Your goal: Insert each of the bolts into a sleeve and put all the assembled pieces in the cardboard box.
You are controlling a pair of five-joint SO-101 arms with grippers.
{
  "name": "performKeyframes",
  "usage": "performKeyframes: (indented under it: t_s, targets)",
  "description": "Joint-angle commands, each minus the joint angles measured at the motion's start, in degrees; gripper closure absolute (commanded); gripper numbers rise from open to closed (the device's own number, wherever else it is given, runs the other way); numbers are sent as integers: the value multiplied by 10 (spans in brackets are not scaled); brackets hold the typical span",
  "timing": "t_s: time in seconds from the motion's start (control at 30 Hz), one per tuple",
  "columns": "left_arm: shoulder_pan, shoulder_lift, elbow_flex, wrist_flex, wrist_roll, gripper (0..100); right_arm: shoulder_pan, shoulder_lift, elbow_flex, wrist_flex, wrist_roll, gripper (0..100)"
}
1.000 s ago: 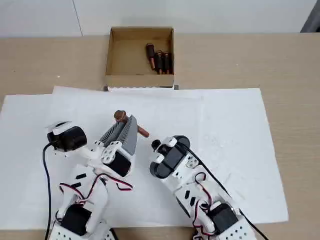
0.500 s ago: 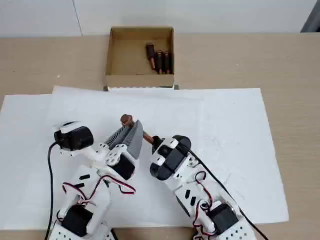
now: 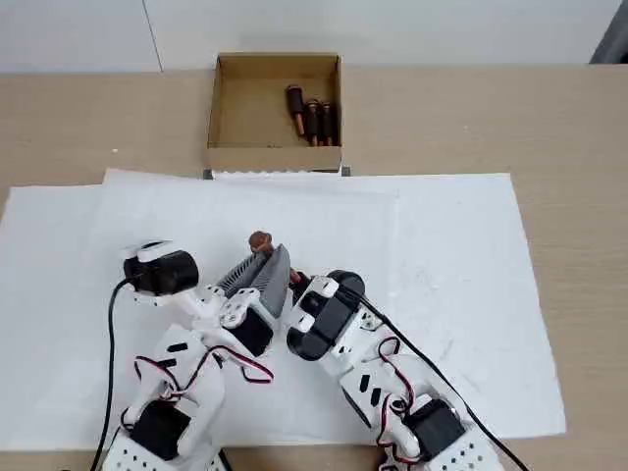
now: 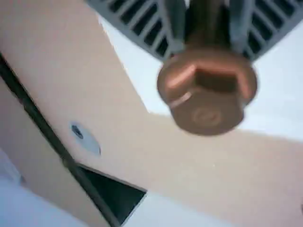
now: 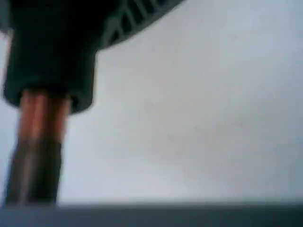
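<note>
My left gripper is shut on a copper bolt over the white paper, and its hexagonal head sticks out past the grey ribbed fingers. Right beside it, my right gripper is shut on a black sleeve. The bolt's copper shaft runs into the sleeve's end. At the table's far side, the cardboard box holds three assembled pieces in its right half.
A large white paper sheet covers the wooden table in front of the box. Both arms crowd the near middle of the sheet, and its right part is bare.
My left arm has swung to the right with the bolt, bringing its shaft up to the sleeve. My right gripper has shifted slightly left to meet it.
</note>
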Motion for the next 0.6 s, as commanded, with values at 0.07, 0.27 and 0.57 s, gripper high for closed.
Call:
performKeyframes:
  t_s: [0.07,0.27,0.57]
  targets:
    - [39,-4,12,27,4,995,-5,-6,-20,-17,7,995]
    - [73,-4,13,105,4,995,-5,-6,-20,-17,7,995]
    - [68,-3,22,109,-40,917,-5,-6,-18,-17,7,995]
